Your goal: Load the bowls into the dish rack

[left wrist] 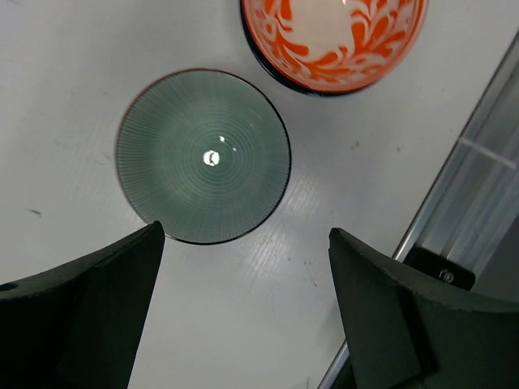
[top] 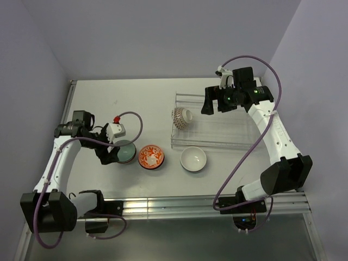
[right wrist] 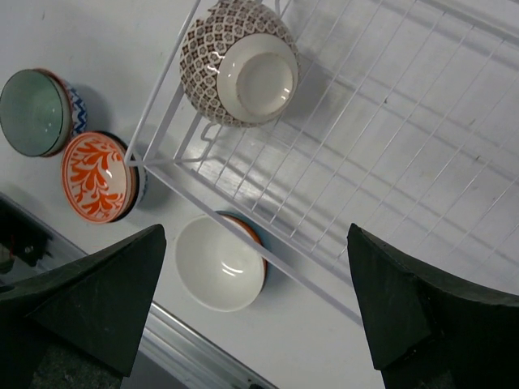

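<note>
The wire dish rack [top: 217, 128] lies at the table's right. A brown-patterned bowl [top: 181, 117] stands on edge in its left end; it also shows in the right wrist view [right wrist: 239, 73]. On the table sit a pale green bowl [top: 125, 151], an orange-red patterned bowl [top: 151, 156] and a white bowl [top: 193, 159]. My left gripper [top: 110, 155] is open just left of the green bowl [left wrist: 203, 156]. My right gripper [top: 209, 103] is open and empty above the rack [right wrist: 389, 138]. The white bowl [right wrist: 220, 263] appears stacked on another bowl.
An aluminium rail [top: 206, 204] runs along the table's near edge. Purple cables loop from both arms. In the right wrist view the green bowl [right wrist: 32, 112] and the orange-red bowl [right wrist: 96, 176] each rest on another bowl.
</note>
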